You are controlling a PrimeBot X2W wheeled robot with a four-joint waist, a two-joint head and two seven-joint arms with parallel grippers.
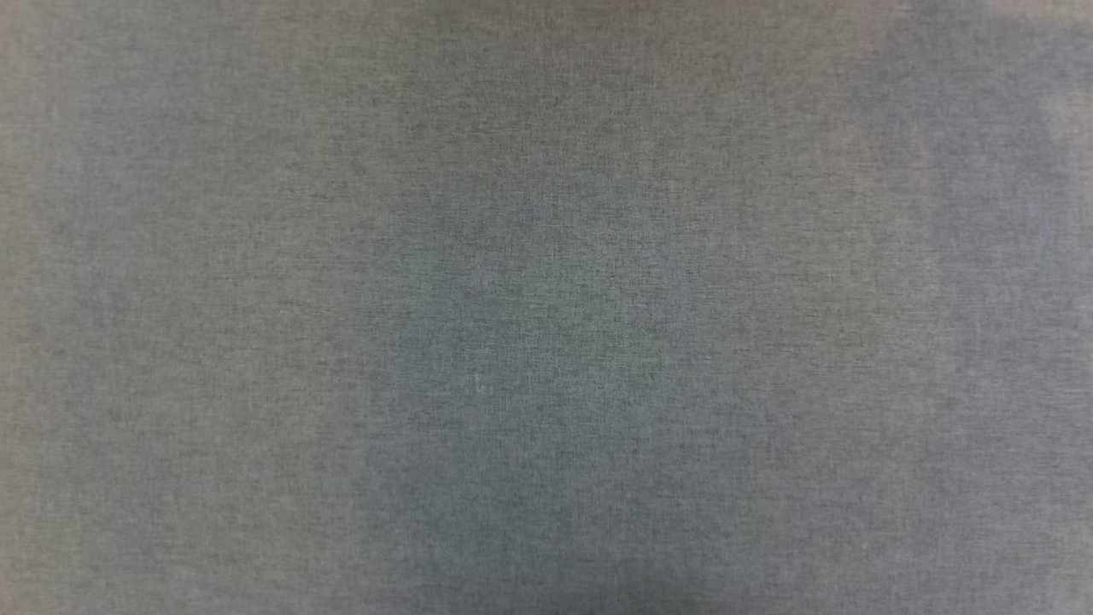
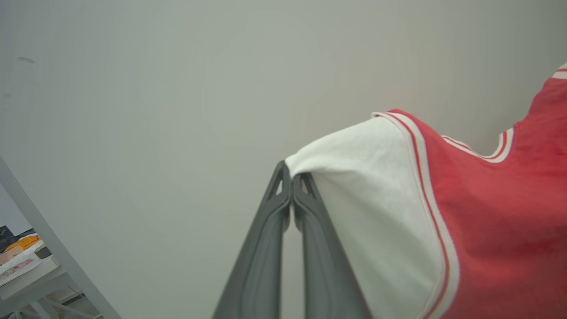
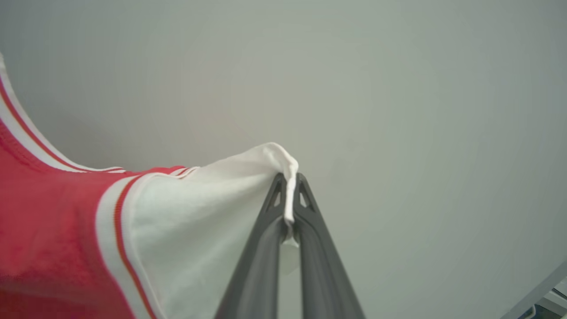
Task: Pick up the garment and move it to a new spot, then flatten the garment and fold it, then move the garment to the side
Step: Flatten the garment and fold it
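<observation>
The head view gives a grey, woven-looking surface (image 1: 546, 307), soft and blotchy; what it is cannot be told.

In the left wrist view, the left gripper (image 2: 291, 177) has its 2 dark fingers pressed together at the tips, pinching the corner of a white sleeve (image 2: 367, 177). The pinched cloth itself is tucked behind the fingertips. From that grip the garment (image 2: 487, 212) spreads to the right of the fingers, white, then striped trim, then red, and runs off the right and bottom edges. A curve of striped collar (image 2: 500, 150) shows up and to the right of the grip.

The right wrist view is plainer about the grip: the right gripper (image 3: 289, 188) is closed on a thin fold of the other white sleeve (image 3: 199, 208), which comes up between the fingertips. Here the red body lies to the left of the fingers, cut by the left and bottom edges.

Behind both grippers is a pale, featureless backdrop (image 2: 177, 110). Low and left of the left gripper, a slanted pale bar (image 2: 53, 248) crosses in front of a cluttered shelf (image 2: 22, 261), blurred.
</observation>
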